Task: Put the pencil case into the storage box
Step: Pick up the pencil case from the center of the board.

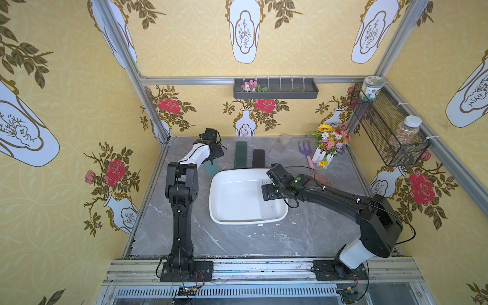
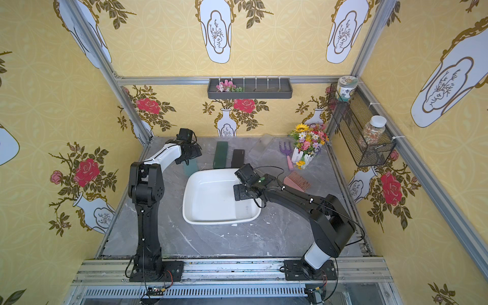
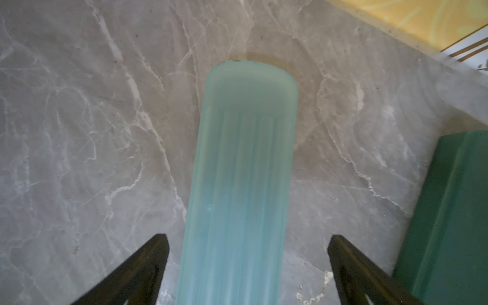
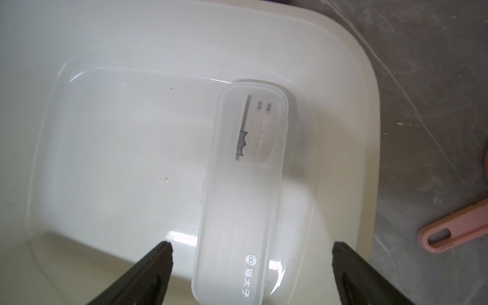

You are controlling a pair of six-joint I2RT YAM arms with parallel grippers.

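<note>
The storage box point(image 1: 232, 223) is a wide white tub in the middle of the marble table, seen in both top views point(image 2: 211, 222). A frosted white pencil case point(image 4: 243, 184) lies flat inside it by the right wall. My right gripper point(image 4: 249, 245) hangs open above that case, its fingers apart on either side and not touching it. At the back left, my left gripper point(image 3: 248, 237) is open astride a translucent teal pencil case point(image 3: 243, 171) lying on the table. Gaps show on both sides. A dark green case point(image 1: 240, 154) and a black case point(image 1: 258, 158) lie behind the tub.
A clear case point(image 1: 280, 148), a purple hand rake point(image 1: 306, 150) and a flower pot point(image 1: 330, 145) stand at the back right. A pink comb point(image 2: 297, 182) lies right of the tub. A grey divided tray point(image 1: 276, 88) and a wire basket point(image 1: 388, 132) hang on the walls.
</note>
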